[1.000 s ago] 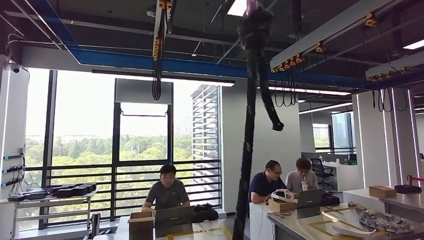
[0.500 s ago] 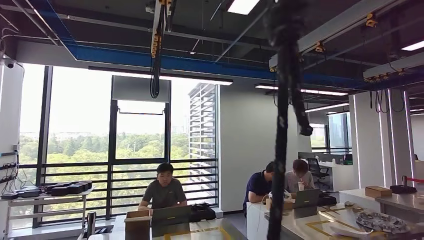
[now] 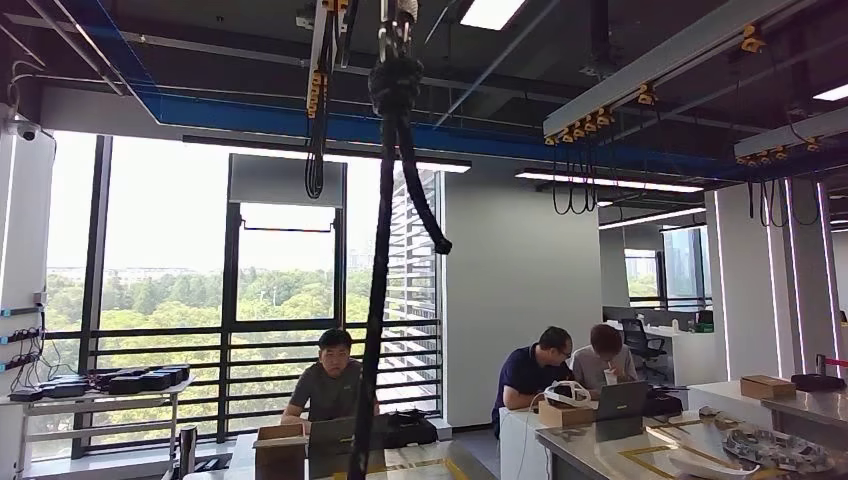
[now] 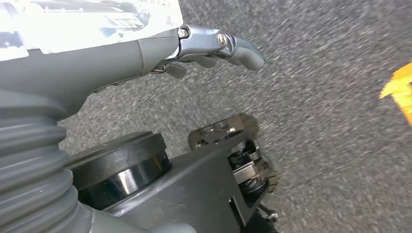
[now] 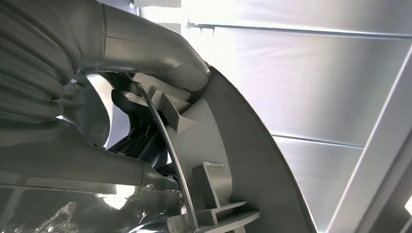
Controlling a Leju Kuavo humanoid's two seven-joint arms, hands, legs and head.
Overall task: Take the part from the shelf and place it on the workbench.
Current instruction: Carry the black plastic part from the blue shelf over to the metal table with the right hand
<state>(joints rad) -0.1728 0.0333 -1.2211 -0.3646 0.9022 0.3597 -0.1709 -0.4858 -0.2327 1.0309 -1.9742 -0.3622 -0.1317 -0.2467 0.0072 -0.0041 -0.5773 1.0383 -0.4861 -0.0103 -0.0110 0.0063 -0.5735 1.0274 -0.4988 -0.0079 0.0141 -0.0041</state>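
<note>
Obstacles ahead and around the robot hands

A thick black cable bundle (image 3: pixel 385 250) is hanging straight down the middle of the head view, blocking the way forward; seated people (image 3: pixel 333 380) and a cluttered worktop (image 3: pixel 640 445) are standing behind it. The left robot hand (image 4: pixel 214 46) is hanging with fingers apart over bare grey floor (image 4: pixel 335 145). The right robot hand (image 5: pixel 121 141) is gripping a grey curved part (image 5: pixel 228 160) crowding its wrist view.
</note>
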